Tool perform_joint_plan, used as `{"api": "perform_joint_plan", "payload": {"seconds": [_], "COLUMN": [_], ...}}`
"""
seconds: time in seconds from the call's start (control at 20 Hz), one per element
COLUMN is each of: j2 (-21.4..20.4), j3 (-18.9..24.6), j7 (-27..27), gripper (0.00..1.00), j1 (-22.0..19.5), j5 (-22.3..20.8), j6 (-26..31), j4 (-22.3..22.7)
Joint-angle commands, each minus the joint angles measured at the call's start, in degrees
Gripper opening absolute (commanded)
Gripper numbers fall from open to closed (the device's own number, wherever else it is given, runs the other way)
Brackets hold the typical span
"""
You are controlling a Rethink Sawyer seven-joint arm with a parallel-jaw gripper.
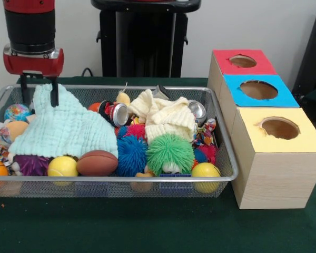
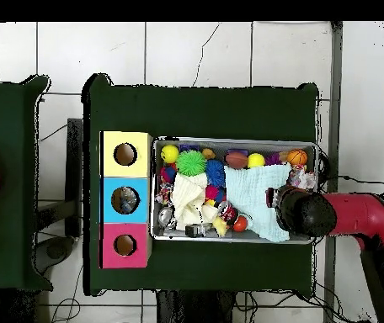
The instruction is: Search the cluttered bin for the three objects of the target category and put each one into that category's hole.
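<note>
Overhead: green table cloth (image 2: 204,109) (white tiled floor (image 2: 195,50) around).

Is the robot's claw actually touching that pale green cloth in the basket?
Touching. In the front view the gripper has one finger resting against the top of the pale green cloth.

Silvery wire-mesh metal bin (image 1: 221,176), soft crinkled pale-green cloth (image 1: 63,129), cream ribbed knit cloth (image 1: 166,118), fuzzy rubbery spiky balls (image 1: 169,152) — green, blue, pink, smooth brown football (image 1: 97,163), shiny metal cans (image 1: 116,113), matt wood-grain boxes (image 1: 276,176) with coloured paper-like tops, dark green felt-like table cover (image 1: 147,226).
</note>
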Motion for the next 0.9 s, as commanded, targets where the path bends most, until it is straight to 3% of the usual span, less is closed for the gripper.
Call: {"api": "perform_joint_plan", "payload": {"seconds": [0.05, 0.4, 0.65, 0.9], "j2": [3.8, 9.1, 15.4, 15.3], "j3": [0.6, -0.6, -4.4, -10.6], "j7": [-15.8, -13.2, -3.8, 9.4], "gripper": [1.0, 1.0, 1.0, 1.0], "j1": [0.0, -0.1, 6.1, 15.5], "j5": [-6.5, -10.7, -16.3, -18.9], "j6": [-0.1, -3.2, -6.9, -8.4], "j4": [-5.2, -6.9, -9.3, -9.1]}}
